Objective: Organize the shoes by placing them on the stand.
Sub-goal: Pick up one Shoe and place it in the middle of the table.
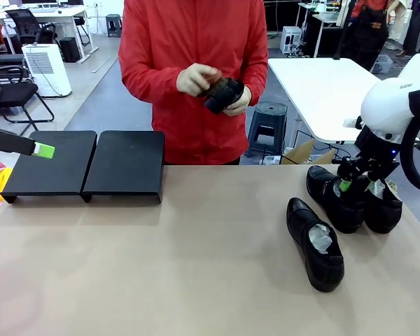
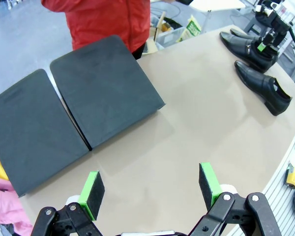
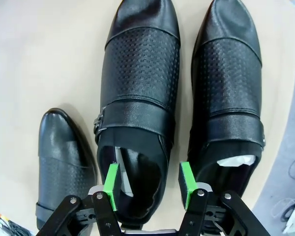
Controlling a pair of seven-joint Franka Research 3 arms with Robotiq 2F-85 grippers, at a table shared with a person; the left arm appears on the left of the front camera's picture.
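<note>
Over the left edge of the stand (image 1: 84, 168) hangs the left tool (image 1: 44, 150), its jaws spread as wide as they go and nothing between them. From its wrist camera we see its two green pads (image 2: 93, 192) standing far apart above bare worktop (image 2: 187, 123), on the robot's side of the stand. The stand lies along the far edge of the worktop, with its two matte-black panels side by side.

Well to the right of the stand we count three shoes on the worktop. The lone shoe (image 1: 315, 243) is the one nearest the stand. It lies apart from the other two, toe turned toward the far side, with white paper showing in its opening. Farther from the stand, the middle shoe (image 1: 330, 199) and the outer shoe (image 1: 385, 210) lie just beside each other, toes pointing the same way.

The right tool (image 1: 346, 185) is down at the heel end of the middle shoe. In its wrist view the jaws stand partly open. One pad (image 3: 111, 179) sits over the paper-stuffed opening, and the other is in the narrow gap between the middle and outer shoes. We cannot tell whether the pads press on the shoe's collar or merely stand about it.

Beyond the right panel of the stand, a person in a red jacket (image 1: 189, 42) stands at the far side. One hand (image 1: 194, 79) is above and the other below a fourth shoe (image 1: 222, 94), held up off the worktop.
</note>
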